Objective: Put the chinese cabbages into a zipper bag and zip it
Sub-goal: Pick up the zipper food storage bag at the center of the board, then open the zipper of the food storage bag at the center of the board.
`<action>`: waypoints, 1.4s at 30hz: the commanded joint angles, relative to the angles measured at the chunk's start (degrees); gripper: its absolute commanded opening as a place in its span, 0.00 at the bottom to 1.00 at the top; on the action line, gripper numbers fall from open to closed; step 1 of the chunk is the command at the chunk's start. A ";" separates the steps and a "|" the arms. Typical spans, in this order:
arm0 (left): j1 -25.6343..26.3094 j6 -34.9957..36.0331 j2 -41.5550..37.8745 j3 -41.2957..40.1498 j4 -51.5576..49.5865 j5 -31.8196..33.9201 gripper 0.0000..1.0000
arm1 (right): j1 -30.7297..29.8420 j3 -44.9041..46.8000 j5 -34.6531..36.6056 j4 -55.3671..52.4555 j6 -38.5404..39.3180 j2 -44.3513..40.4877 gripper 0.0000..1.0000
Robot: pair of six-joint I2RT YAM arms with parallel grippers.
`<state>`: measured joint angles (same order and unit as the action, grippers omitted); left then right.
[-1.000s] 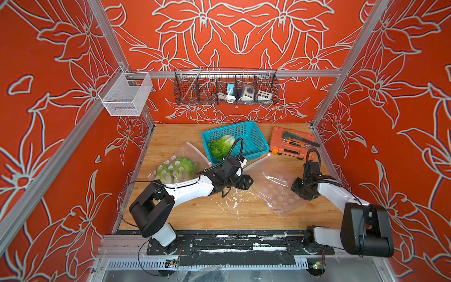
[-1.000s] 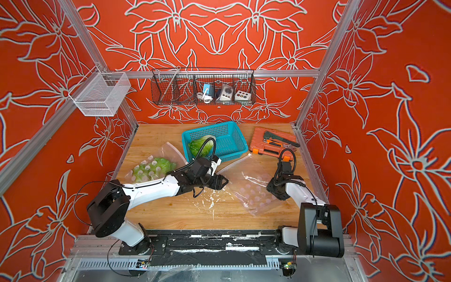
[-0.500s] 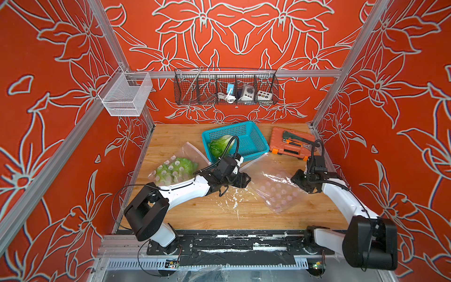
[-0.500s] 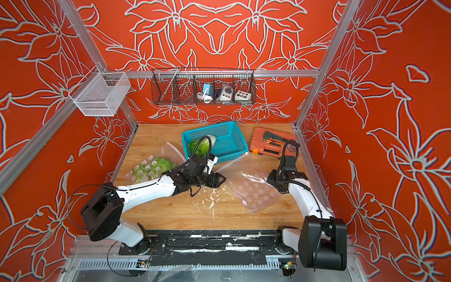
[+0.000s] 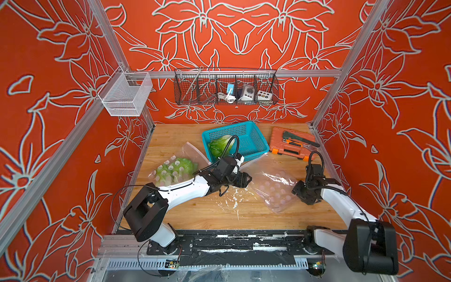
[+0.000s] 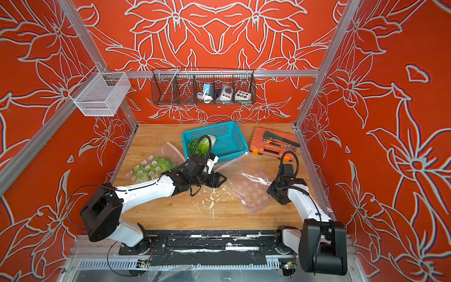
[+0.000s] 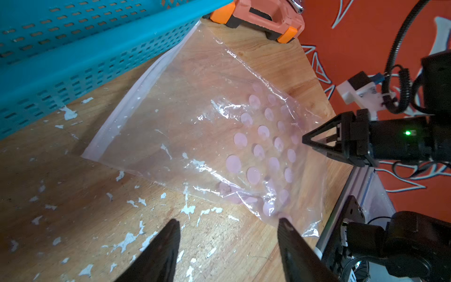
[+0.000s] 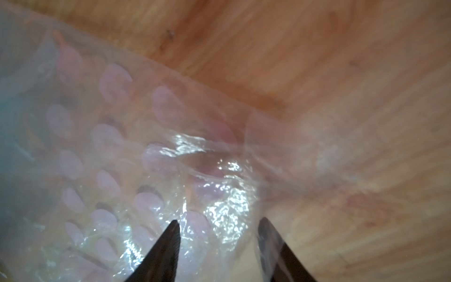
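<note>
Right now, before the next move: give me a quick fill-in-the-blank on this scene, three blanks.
The teal basket holds ___ chinese cabbage.
The pink-dotted bag lies on the table with ___ inside.
The left gripper has its jaws ___.
Missing words: one; nothing; open.

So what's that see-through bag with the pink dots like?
The bag is clear, crinkly plastic with pink dots and a whitish zip strip on one edge. It lies empty on the wooden table, strip beside the teal basket. The right gripper, open, sits over one end; the left gripper hovers open nearby.
</note>
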<state>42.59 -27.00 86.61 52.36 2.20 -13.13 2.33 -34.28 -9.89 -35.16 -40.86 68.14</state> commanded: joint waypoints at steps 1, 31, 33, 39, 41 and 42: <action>-1.55 -0.03 -3.52 -1.04 -0.38 -0.03 0.63 | 0.09 0.69 -2.72 5.94 -2.09 0.05 0.25; -34.90 -3.24 -21.56 2.11 -8.52 -10.14 0.56 | -29.66 -69.80 -30.28 4.35 3.40 7.76 0.00; -35.97 -3.82 -21.66 1.22 -7.42 -11.35 0.57 | -25.98 -63.31 -30.43 7.08 0.68 7.40 0.00; -37.77 -3.59 -21.02 -2.02 -5.78 -12.80 0.57 | -19.66 -41.52 -18.28 10.24 6.04 8.42 0.00; -37.75 -3.52 -20.15 -3.67 -4.75 -13.68 0.57 | -18.70 -35.31 -12.98 12.86 7.04 9.95 0.00; -37.75 -3.49 -19.78 -4.73 -3.99 -14.42 0.57 | -18.04 -32.77 -12.25 14.70 7.13 11.03 0.00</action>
<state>4.97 -30.72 65.98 49.71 -4.27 -24.80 -16.75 -71.81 -29.45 -24.71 -35.55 78.11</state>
